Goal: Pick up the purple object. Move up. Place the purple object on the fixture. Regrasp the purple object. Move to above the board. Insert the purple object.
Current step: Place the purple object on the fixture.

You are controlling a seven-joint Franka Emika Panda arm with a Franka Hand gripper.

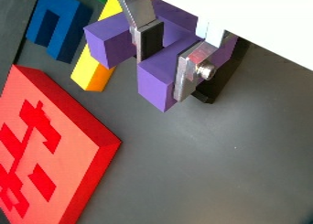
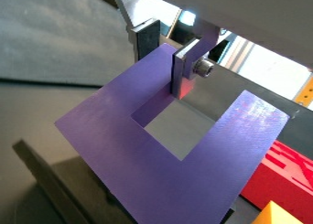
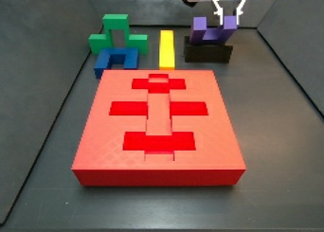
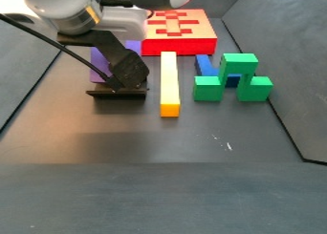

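Note:
The purple object (image 3: 213, 29) is held just above the fixture (image 3: 209, 53) at the far right, beyond the board (image 3: 158, 122). My gripper (image 3: 225, 18) lowers it towards the fixture. In both wrist views the fingers straddle one prong of the purple object (image 1: 156, 80) (image 2: 159, 145). One pad (image 1: 149, 40) sits in the gap between the prongs and the other finger (image 1: 188, 72) presses the prong's outer face. The gripper (image 1: 167, 56) (image 2: 169, 54) looks shut on it. The black fixture (image 1: 210, 87) shows under the block. In a side view (image 4: 121, 88) the arm hides the gripper.
A yellow bar (image 3: 168, 46) lies left of the fixture, with a blue U-shaped block (image 3: 117, 62) and a green block (image 3: 117, 32) further left. They also show in a side view: yellow bar (image 4: 169, 80), blue block (image 4: 205, 66), green block (image 4: 236, 75). Dark walls surround the floor.

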